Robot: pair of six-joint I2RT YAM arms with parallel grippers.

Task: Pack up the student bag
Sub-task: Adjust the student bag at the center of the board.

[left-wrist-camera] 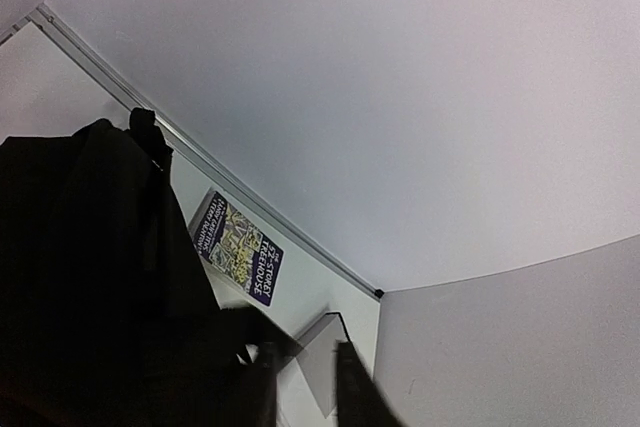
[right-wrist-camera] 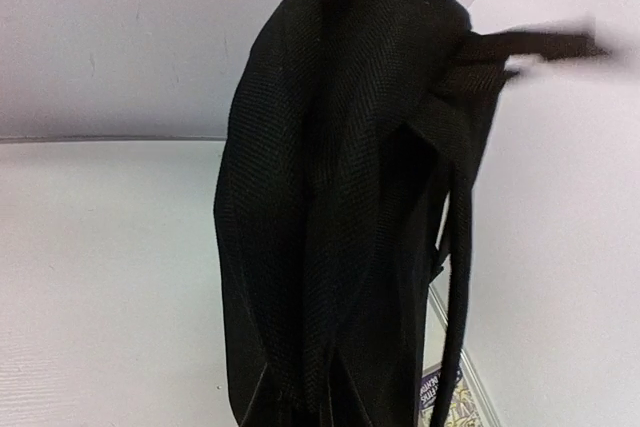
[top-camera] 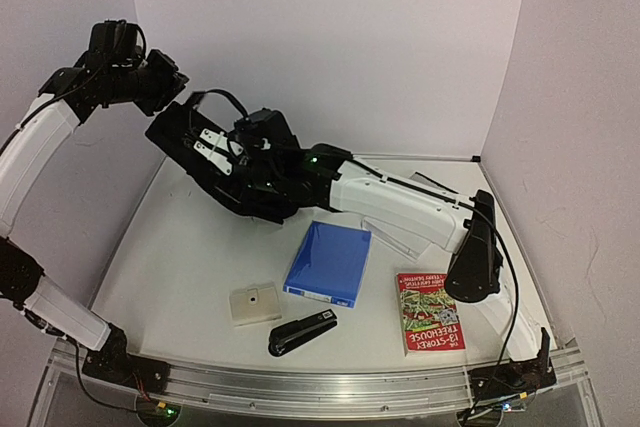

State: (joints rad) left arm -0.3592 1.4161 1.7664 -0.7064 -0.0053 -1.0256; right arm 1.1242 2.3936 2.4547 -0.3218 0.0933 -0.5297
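Plain pale lilac walls [top-camera: 330, 37] around a white table [top-camera: 180, 267], even light.

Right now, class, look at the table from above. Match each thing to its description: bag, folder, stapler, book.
Things:
1. bag
2. folder
3. stapler
4. book

Descriptions:
A. red cover, on the right
B. small and black, nearest the front edge
C. blue, in the middle
D. big and black, at the back

Pairs: 1-D, 2-C, 3-B, 4-A
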